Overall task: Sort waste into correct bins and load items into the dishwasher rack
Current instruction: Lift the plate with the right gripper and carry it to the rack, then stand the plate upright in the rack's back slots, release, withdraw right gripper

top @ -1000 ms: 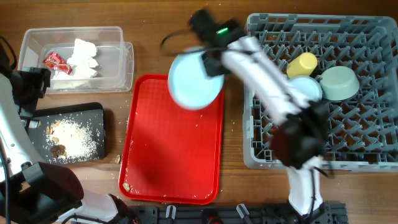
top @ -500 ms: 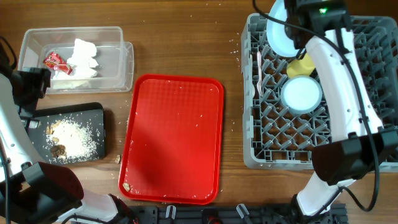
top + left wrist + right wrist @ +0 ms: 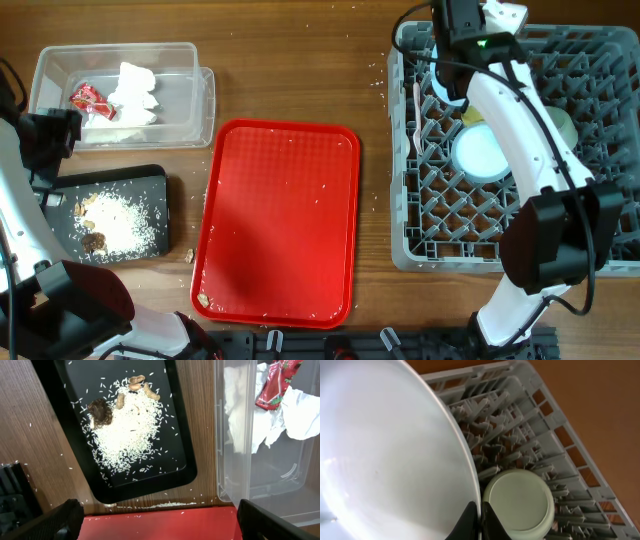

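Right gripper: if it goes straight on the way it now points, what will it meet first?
The right gripper, shut on the plate, points into the dishwasher rack. Its grey pegs would probably come first, close beside the upturned bowl; depth is unclear.

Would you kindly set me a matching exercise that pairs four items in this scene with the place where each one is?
Things:
1. small red snack wrapper
2. brown food scraps
3. pale blue round plate
4. pale mint-blue bowl

Places:
A. sitting in the grey plastic dishwasher rack
B. in the shallow black rectangular tray
C. pinched at its rim by the right gripper
D. in the clear plastic rectangular tub

Pairs: 1-D, 2-B, 3-C, 4-A.
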Robot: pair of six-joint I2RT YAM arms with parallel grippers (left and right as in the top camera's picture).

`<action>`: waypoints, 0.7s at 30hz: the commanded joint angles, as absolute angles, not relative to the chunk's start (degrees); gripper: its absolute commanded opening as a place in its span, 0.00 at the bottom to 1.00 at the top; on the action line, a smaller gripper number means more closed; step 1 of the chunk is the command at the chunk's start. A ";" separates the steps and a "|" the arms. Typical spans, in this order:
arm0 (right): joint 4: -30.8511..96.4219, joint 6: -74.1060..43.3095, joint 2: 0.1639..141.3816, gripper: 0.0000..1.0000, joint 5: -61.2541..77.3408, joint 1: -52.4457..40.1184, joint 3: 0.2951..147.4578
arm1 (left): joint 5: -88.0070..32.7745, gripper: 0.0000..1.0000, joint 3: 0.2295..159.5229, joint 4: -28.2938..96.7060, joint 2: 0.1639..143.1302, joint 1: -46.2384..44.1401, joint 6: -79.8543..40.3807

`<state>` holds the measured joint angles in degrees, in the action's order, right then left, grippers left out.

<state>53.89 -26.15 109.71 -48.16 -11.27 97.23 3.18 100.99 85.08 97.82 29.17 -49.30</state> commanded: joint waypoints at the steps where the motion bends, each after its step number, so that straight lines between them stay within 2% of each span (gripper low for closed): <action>1: 53.89 -26.92 110.19 0.15 -47.55 -12.62 96.71 | 3.75 1.00 101.06 85.08 97.93 29.43 -50.17; 4: 54.48 -25.45 109.45 0.46 -46.81 -14.81 96.79 | 3.75 1.00 101.06 85.10 97.93 29.43 -50.17; 5: 54.72 -25.47 108.79 0.52 -46.04 -15.66 96.86 | 3.75 1.00 101.06 85.08 97.93 29.43 -50.17; 7: 54.98 -25.47 106.76 0.70 -43.70 -17.34 96.90 | 3.75 1.00 101.06 85.10 97.93 29.43 -50.17; 8: 55.37 -25.50 104.77 0.82 -41.08 -18.33 97.03 | 3.75 1.00 101.06 85.08 97.93 29.43 -50.17; 9: 55.88 -25.50 102.59 1.00 -37.67 -19.03 97.23 | 3.75 1.00 101.06 85.10 97.93 29.43 -50.17; 13: 58.22 -25.52 92.88 1.00 -24.38 -18.68 97.30 | 3.75 1.00 101.06 85.08 97.93 29.43 -50.17; 17: 64.31 -27.16 83.57 1.00 -17.37 -17.78 97.25 | 3.75 1.00 101.06 85.08 97.93 29.43 -50.17; 21: 72.23 -27.81 75.90 1.00 -14.55 -20.64 96.62 | 3.75 1.00 101.06 85.10 97.93 29.43 -50.17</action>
